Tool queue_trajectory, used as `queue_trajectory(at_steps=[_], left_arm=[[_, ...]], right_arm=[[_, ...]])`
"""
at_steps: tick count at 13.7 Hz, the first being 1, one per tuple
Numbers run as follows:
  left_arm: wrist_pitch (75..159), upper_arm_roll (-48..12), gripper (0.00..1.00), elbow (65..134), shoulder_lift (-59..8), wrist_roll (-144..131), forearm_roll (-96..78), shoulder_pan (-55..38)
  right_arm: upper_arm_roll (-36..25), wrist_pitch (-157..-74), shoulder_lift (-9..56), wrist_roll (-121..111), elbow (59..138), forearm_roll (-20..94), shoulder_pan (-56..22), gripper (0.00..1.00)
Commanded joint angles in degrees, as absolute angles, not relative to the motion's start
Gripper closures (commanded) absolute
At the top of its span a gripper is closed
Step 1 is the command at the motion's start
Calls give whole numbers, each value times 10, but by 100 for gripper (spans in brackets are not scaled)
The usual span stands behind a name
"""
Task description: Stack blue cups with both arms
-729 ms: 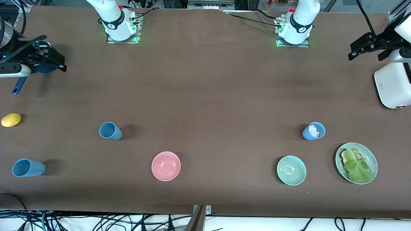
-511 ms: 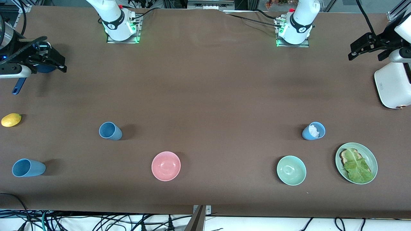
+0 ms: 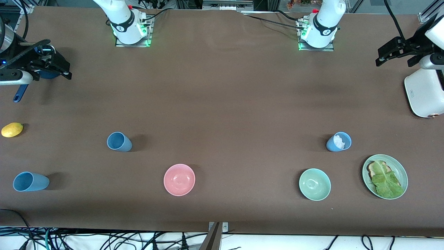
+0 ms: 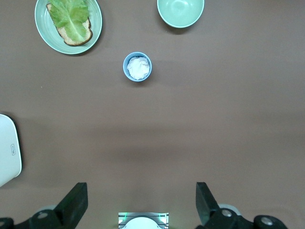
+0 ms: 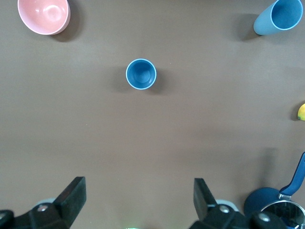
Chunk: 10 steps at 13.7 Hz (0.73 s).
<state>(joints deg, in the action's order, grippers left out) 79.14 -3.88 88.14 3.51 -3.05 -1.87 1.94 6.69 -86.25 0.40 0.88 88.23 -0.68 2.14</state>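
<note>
Three blue cups stand upright and apart on the brown table. One cup is toward the right arm's end and also shows in the right wrist view. A second cup is nearer the front camera. A third cup, toward the left arm's end, holds something crumpled and white. My right gripper is open and empty, raised over the dark-blue pot; its jaws stand wide. My left gripper is open and empty, raised beside the white appliance; it shows wide too.
A pink bowl, a green bowl and a green plate with toast and lettuce sit near the front edge. A lemon lies at the right arm's end. The pot's handle points toward the front camera.
Both raised grippers have drifted only very slightly. The cups and bowls have not moved.
</note>
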Motion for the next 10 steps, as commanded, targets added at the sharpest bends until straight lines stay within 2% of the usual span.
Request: queue_trajectory(at_steps=[1, 10], left_arm=[[783, -39, 0, 862, 23, -29, -24, 23], [783, -38, 0, 862, 23, -29, -24, 24]], right_arm=[[69, -855, 10, 9, 871, -9, 24, 0], [69, -855, 12, 7, 870, -7, 25, 0]])
